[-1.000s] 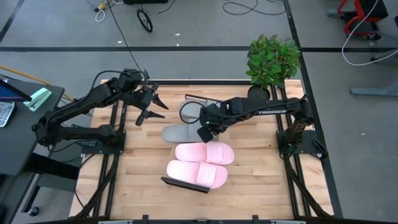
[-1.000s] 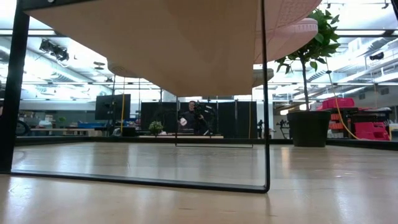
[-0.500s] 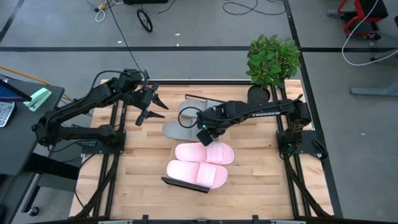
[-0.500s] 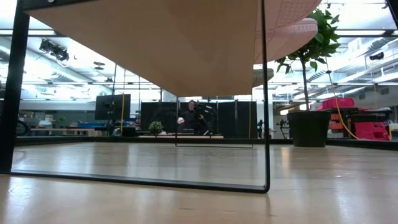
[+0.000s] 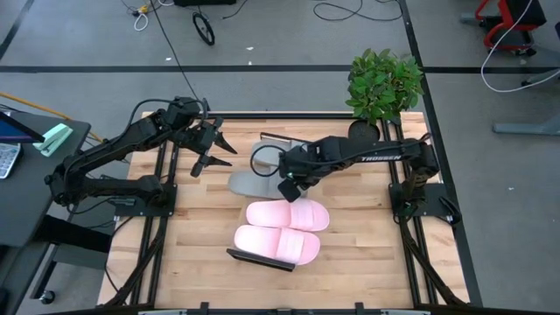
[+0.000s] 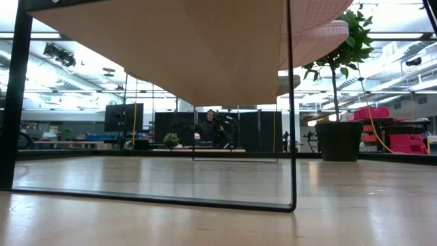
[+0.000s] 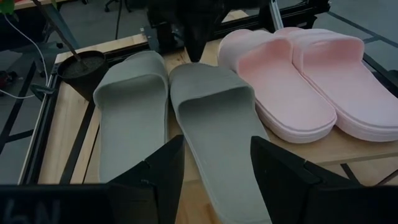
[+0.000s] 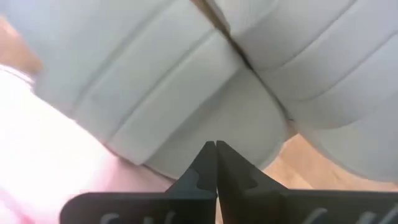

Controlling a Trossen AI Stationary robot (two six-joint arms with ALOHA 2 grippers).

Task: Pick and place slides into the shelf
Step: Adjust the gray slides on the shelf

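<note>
Two grey slides (image 5: pixel 251 182) lie side by side at the table's middle; the left wrist view shows them (image 7: pixel 205 112) soles down beside the two pale pink slides (image 7: pixel 298 81). The pink slides (image 5: pixel 284 229) lie nearer the table's front, by the shelf's black frame edge (image 5: pixel 258 260). In the low view the shelf's plank underside (image 6: pixel 171 48) fills the top, and a pink slide's edge (image 6: pixel 321 31) rests on it. My right gripper (image 5: pixel 283 181) is shut, tips down over the grey slides (image 8: pixel 186 93). My left gripper (image 5: pixel 214 150) hangs open left of them. My right gripper (image 8: pixel 216 148) points its shut fingertips down at the rounded end of one grey slide (image 8: pixel 242 134), beside the seam between the two. I cannot tell whether the tips touch it.
A potted plant (image 5: pixel 382 87) stands at the table's far right corner; its dark pot (image 7: pixel 84 65) is just beyond the grey slides. Bare planks (image 5: pixel 201 227) lie to the left and front. A person (image 6: pixel 208 128) stands far off in the room.
My right arm swung a little toward the table's left and then came back to where it was. Its gripper stayed shut over the grey slides.
</note>
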